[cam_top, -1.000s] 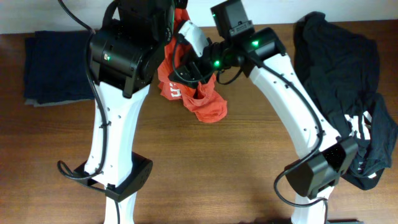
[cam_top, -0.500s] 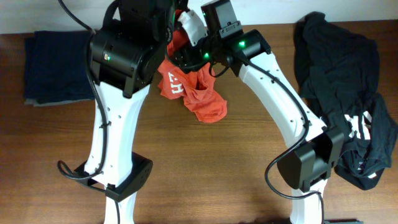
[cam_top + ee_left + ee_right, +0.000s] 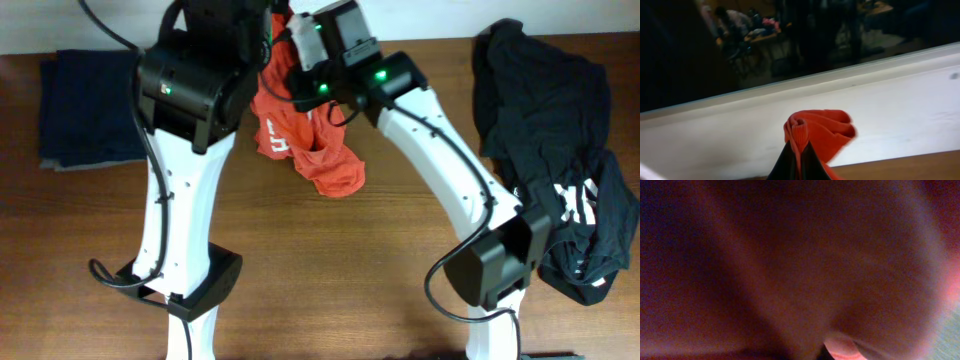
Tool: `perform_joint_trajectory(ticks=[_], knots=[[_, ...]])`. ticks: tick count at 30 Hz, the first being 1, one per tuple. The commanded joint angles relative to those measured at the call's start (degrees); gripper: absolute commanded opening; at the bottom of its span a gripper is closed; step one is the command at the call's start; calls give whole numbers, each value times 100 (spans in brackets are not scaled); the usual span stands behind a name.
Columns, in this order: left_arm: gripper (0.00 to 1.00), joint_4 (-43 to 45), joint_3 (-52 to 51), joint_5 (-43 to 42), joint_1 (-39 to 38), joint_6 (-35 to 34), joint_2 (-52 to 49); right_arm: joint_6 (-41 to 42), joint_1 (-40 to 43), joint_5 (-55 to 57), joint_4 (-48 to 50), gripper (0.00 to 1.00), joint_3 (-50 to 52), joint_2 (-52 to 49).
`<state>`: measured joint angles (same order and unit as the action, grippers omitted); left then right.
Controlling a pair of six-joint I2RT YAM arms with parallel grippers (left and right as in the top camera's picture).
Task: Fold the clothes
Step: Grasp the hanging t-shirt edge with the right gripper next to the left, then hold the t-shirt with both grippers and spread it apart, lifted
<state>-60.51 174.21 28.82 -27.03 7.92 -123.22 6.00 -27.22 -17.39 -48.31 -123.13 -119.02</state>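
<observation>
A red garment [image 3: 318, 155] with white lettering hangs above the wooden table [image 3: 340, 270] at the back centre, its lower end bunched on the wood. In the left wrist view, my left gripper [image 3: 800, 146] is shut on a pinched fold of this red cloth [image 3: 822, 131]. Seen from overhead, that gripper is out of view beyond the top edge. My right gripper [image 3: 298, 48] sits partway down the garment, close beside the left arm. Red fabric [image 3: 790, 255] fills the whole right wrist view, pressed against the camera, so the jaws are buried in it.
A heap of black clothes [image 3: 545, 110] with white stripes lies along the right side of the table. A folded dark blue cloth [image 3: 85, 105] rests at the far left. A white wall ledge [image 3: 740, 132] runs behind the table.
My right gripper has moved left and toward the back, to the garment's middle next to the left arm, and has shut. The left gripper keeps its hold.
</observation>
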Motion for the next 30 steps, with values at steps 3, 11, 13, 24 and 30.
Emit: perform_joint_trajectory(ticks=[3, 11, 13, 24, 30], knots=[[1, 20, 20, 201, 568, -254, 111, -232, 925, 35, -420, 4, 22, 1056], [1, 72, 33, 188, 741, -271, 264, -605, 1646, -13, -612, 4, 22, 2446], [1, 103, 33, 188, 732, -271, 417, -745, 1716, -7, -636, 4, 22, 2682], [1, -435, 31, 256, 732, -267, 1757, -903, 1825, 4, -1008, 4, 22, 3445], [1, -824, 31, 704, 732, -267, 1825, -898, 1823, -155, -1534, 4, 22, 3427]])
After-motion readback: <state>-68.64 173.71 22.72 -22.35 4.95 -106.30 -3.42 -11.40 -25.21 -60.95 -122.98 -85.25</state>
